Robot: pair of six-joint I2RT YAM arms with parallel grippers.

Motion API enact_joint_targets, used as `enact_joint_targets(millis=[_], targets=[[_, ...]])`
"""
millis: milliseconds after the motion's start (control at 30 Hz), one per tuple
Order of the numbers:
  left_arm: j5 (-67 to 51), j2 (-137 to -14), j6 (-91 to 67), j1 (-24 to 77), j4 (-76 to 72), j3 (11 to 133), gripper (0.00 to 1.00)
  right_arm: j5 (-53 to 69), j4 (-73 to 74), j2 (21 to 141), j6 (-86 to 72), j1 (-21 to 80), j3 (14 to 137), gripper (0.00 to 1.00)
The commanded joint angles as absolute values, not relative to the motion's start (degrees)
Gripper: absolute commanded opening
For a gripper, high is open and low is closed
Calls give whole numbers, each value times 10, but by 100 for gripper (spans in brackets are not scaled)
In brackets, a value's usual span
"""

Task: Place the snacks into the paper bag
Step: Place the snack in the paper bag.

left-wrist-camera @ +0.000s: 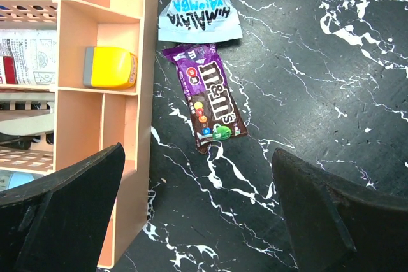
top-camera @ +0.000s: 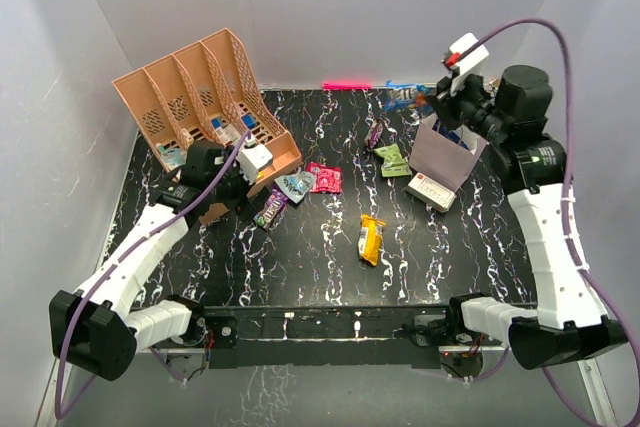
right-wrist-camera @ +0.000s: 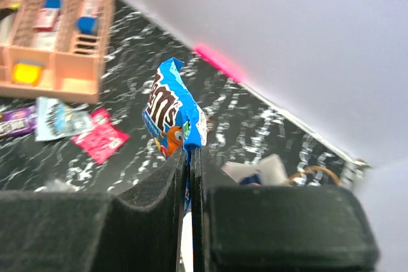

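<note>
My right gripper (top-camera: 428, 97) (right-wrist-camera: 190, 157) is shut on a blue M&M's packet (right-wrist-camera: 172, 109) (top-camera: 402, 97), held in the air behind and above the pale paper bag (top-camera: 443, 152) (right-wrist-camera: 271, 167). The bag stands open and tilted at the back right. Beside the organiser my left gripper (top-camera: 243, 193) (left-wrist-camera: 197, 221) is open well above the table, nothing between its fingers. A purple M&M's packet (left-wrist-camera: 207, 97) (top-camera: 270, 209) lies just ahead of it. Beyond that are a pale blue packet (left-wrist-camera: 199, 11) (top-camera: 296, 185) and a pink one (top-camera: 323, 177). A yellow packet (top-camera: 371, 238), a green one (top-camera: 392, 160) and a small purple one (top-camera: 375, 133) lie mid-table.
The peach slotted organiser (top-camera: 205, 97) (left-wrist-camera: 127, 62) stands at the back left, touching my left finger's side of the view, with small items among its dividers. A white box with a red mark (top-camera: 432, 191) lies against the bag's front. White walls enclose the table.
</note>
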State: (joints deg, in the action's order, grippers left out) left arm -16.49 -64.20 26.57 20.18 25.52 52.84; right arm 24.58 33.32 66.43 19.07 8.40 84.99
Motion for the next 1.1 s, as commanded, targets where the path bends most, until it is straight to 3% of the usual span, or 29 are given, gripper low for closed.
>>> enact_joint_targets(millis=[0,333,500,1067], targets=[[-154,-641,270,198,250,547,98,128,379,656,221,62,920,8],[-163,-644,277,196,244,538,98,-69,386,652,304,41,923,8],[-174,-643,280,196,242,530,98,-113,380,657,359,41,890,8],[-186,-642,281,191,241,525,98,-51,393,733,431,3,869,8]])
